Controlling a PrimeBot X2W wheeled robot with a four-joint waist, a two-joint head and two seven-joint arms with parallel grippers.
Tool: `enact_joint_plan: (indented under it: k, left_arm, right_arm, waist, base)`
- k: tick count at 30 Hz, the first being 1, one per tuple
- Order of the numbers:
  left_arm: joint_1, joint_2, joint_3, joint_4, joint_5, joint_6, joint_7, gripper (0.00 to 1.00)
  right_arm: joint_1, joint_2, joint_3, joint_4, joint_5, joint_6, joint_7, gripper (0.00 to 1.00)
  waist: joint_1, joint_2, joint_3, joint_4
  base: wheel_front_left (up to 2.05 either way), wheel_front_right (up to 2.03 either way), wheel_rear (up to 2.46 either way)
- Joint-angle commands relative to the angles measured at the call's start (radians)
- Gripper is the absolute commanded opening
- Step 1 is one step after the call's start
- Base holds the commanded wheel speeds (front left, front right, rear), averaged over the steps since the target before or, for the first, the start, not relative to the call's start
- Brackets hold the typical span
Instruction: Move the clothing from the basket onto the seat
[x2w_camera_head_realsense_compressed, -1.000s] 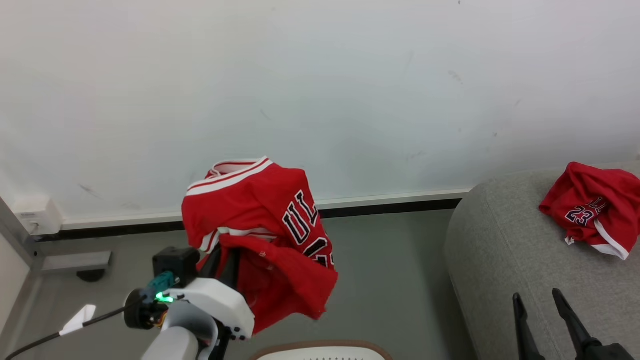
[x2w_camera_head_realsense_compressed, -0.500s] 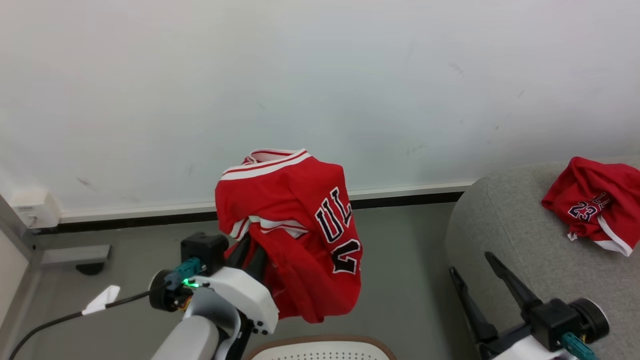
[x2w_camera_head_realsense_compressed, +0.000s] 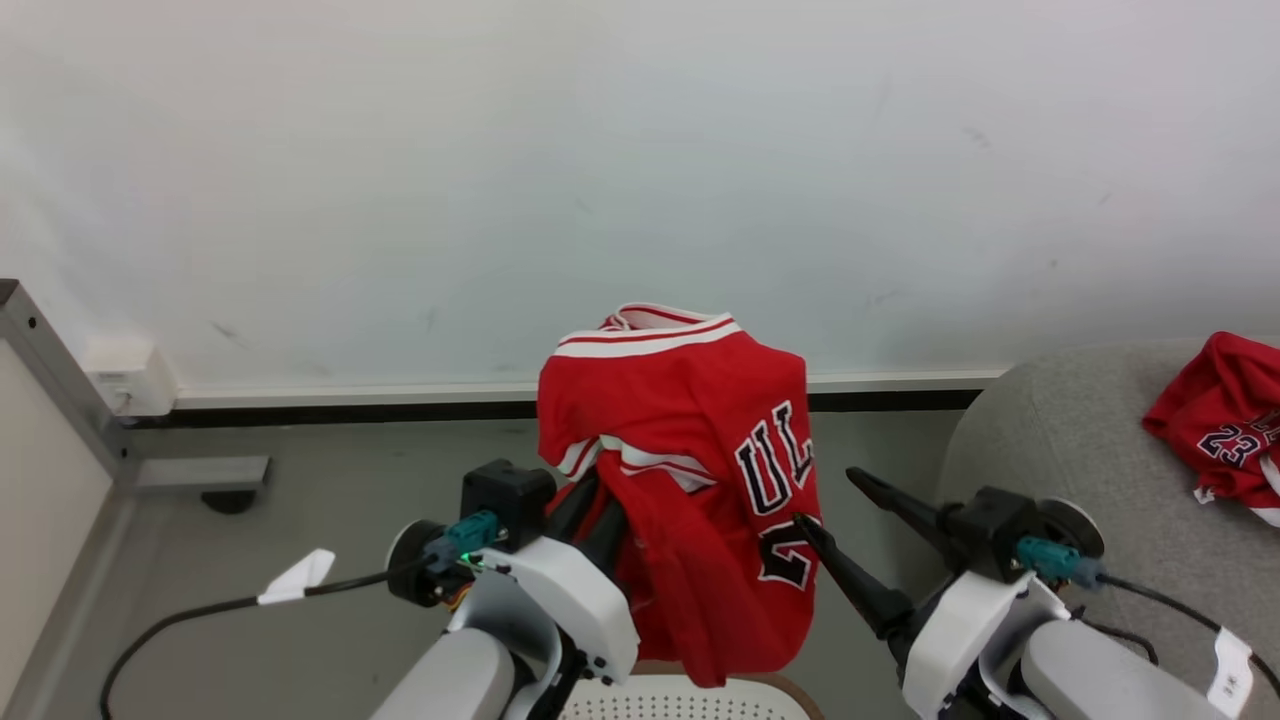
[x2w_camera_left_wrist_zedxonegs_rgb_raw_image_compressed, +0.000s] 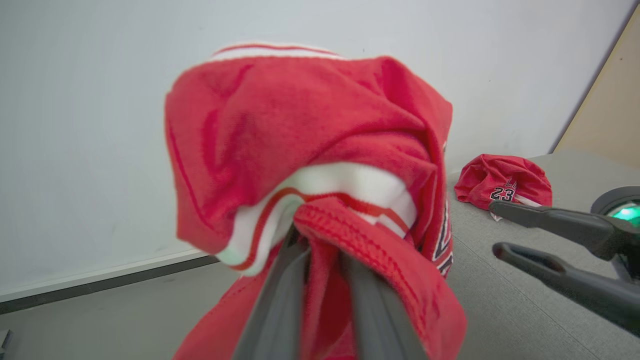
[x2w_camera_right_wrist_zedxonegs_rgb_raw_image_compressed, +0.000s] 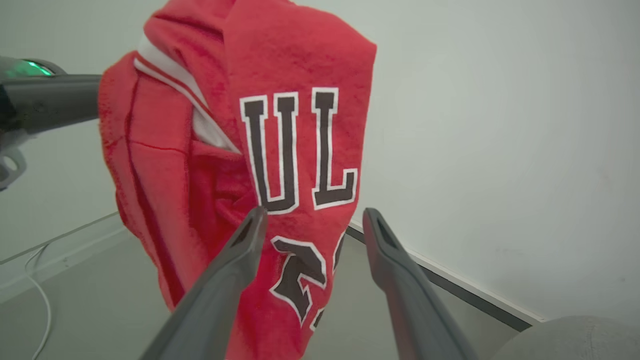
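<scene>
Slippage is the risk: above the near white basket, the left gripper is clenched on only a small fold of the red jersey. The empty, wide-spread right gripper beside it could catch the cloth and pull it down to the floor, short of the grey seat at far right, where a second red garment lies. The left wrist view shows the fingers pinching the trimmed hem, hidden under the drape in the head view.
</scene>
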Motion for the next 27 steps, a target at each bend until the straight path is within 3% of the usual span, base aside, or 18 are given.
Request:
enact_joint_plan:
  k: [1,8,15,17,18,27]
  left_arm:
    - [-0.014,-0.001,-0.006,-0.006,0.006,-0.004,0.0,0.0]
    - [-0.029,-0.024,-0.045,-0.015,-0.005,-0.019,0.013,0.0]
    - [-0.041,-0.042,-0.086,-0.015,-0.024,-0.027,0.026,0.0]
    - [-0.044,-0.045,-0.094,-0.01,-0.029,-0.026,0.026,0.0]
    - [-0.047,-0.047,-0.096,-0.007,-0.032,-0.024,0.025,0.0]
    - [-0.047,-0.033,-0.087,0.022,-0.033,-0.011,0.01,0.0]
  right_arm:
    - [-0.036,-0.011,0.038,0.017,0.031,-0.002,-0.005,1.0]
    - [-0.171,0.015,0.234,0.121,0.13,-0.002,-0.04,1.0]
    - [-0.24,0.111,0.294,0.288,0.172,-0.002,-0.083,1.0]
    - [-0.251,0.134,0.295,0.323,0.182,-0.002,-0.086,0.04]
    - [-0.252,0.145,0.293,0.33,0.189,-0.002,-0.089,0.0]
    - [-0.231,0.134,0.275,0.294,0.214,-0.002,-0.092,0.0]
  waist:
    - [-0.0001,0.0,0.002,0.007]
    - [-0.0001,0.0,0.005,0.024]
    - [-0.0001,0.0,0.006,0.03]
    - [-0.0001,0.0,0.005,0.033]
    - [-0.0001,0.0,0.005,0.034]
    - [-0.0001,0.0,0.005,0.024]
  base:
    - [0.0,0.0,0.0]
    - [0.0,0.0,0.0]
    - [0.0,0.0,0.0]
    - [0.0,0.0,0.0]
    - [0.0,0.0,0.0]
    - [0.0,0.0,0.0]
